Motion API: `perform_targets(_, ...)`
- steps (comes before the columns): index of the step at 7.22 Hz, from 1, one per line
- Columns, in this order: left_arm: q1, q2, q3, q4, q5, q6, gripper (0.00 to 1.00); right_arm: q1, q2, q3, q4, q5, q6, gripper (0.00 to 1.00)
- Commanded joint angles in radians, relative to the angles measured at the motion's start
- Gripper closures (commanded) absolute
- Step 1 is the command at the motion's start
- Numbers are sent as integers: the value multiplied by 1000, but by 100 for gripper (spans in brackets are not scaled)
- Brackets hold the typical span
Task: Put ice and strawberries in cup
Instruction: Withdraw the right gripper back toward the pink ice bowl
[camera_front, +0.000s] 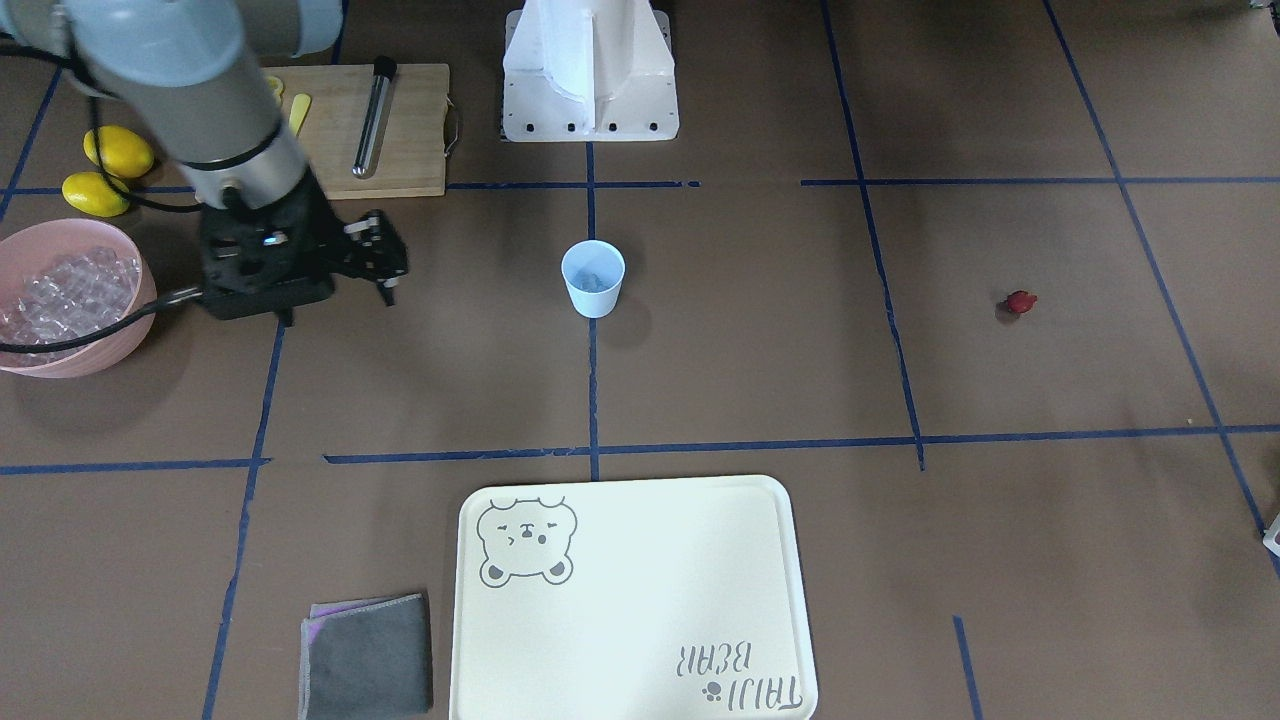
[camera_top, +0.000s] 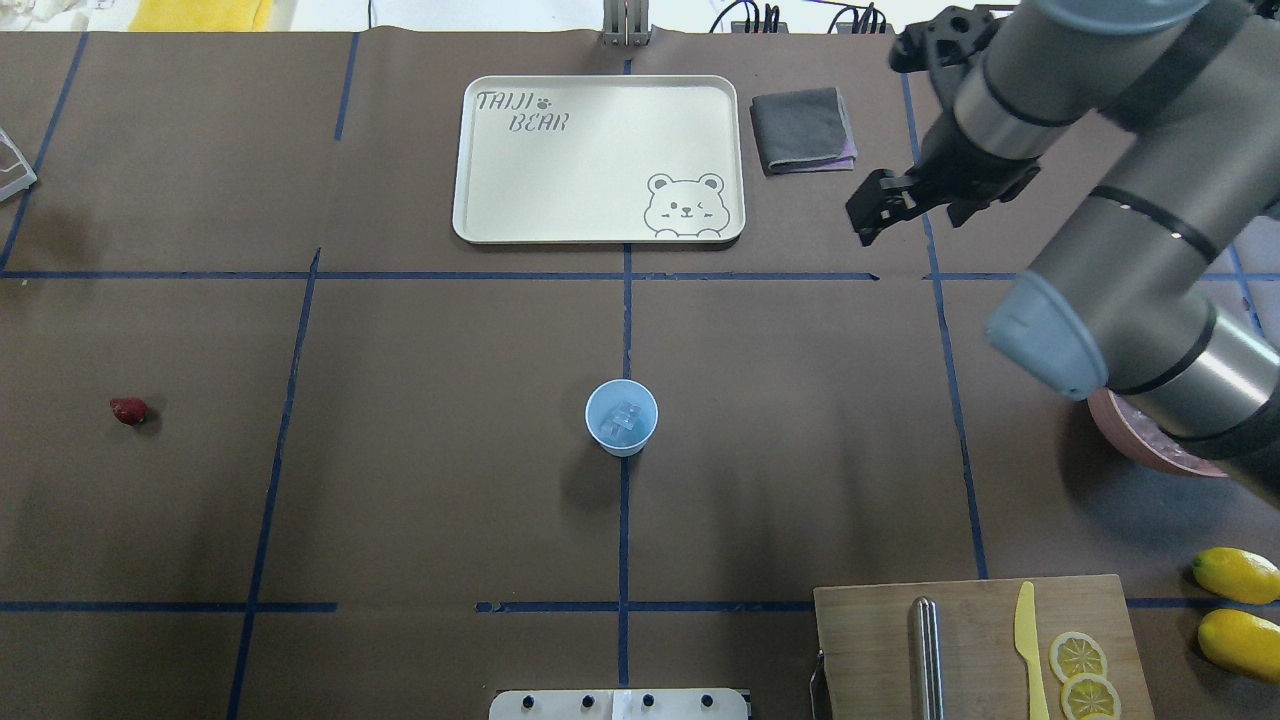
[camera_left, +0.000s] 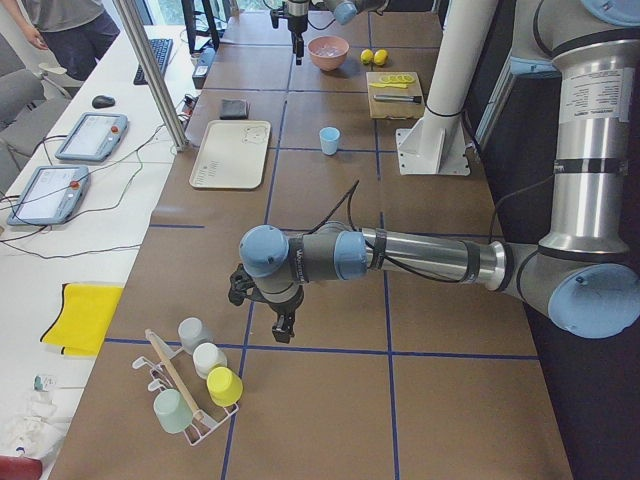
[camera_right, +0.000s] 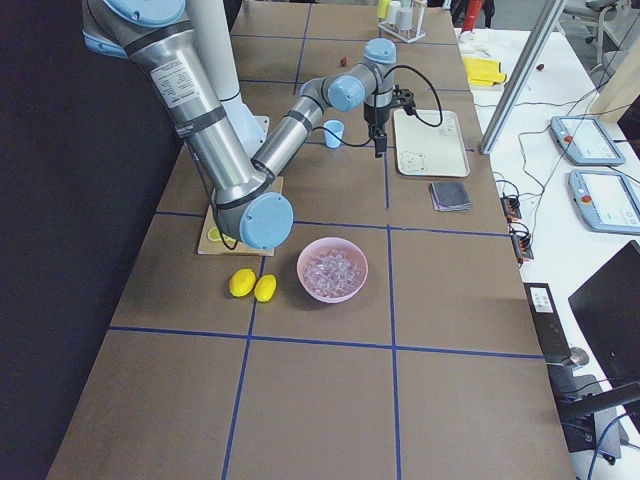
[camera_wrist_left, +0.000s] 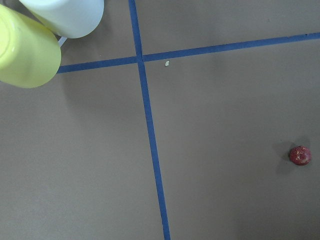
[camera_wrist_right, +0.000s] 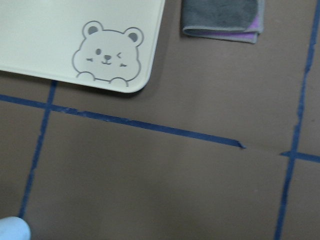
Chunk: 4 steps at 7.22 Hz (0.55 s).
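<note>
The light-blue cup (camera_top: 621, 418) stands upright at the table's middle with a few clear ice cubes (camera_top: 622, 422) inside; it also shows in the front view (camera_front: 594, 280). More ice (camera_front: 65, 295) fills the pink bowl (camera_front: 100, 350). The red strawberry (camera_top: 128, 410) lies alone far to the left, and also shows in the left wrist view (camera_wrist_left: 300, 155). My right gripper (camera_front: 390, 293) hangs above the table between bowl and cup, fingers apart, nothing visible in them. My left gripper (camera_left: 283, 330) hovers near the strawberry's end; I cannot tell if it is open.
A cream bear tray (camera_top: 480, 225) and a grey cloth (camera_top: 805, 130) lie on the far side. A cutting board (camera_top: 870, 640) with a metal rod, yellow knife and lemon slices sits near the robot, two lemons (camera_top: 1235, 575) beside it. A cup rack (camera_left: 195, 385) stands at the left end.
</note>
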Motion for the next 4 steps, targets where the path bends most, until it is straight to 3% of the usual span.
perform_targets(1, 0, -6, 1, -76, 0, -4, 0, 194, -148, 5, -3, 97, -322, 1)
perform_targets(4, 2, -6, 0, -128, 0, -4, 0, 409, -343, -2, -3, 167, -683, 1)
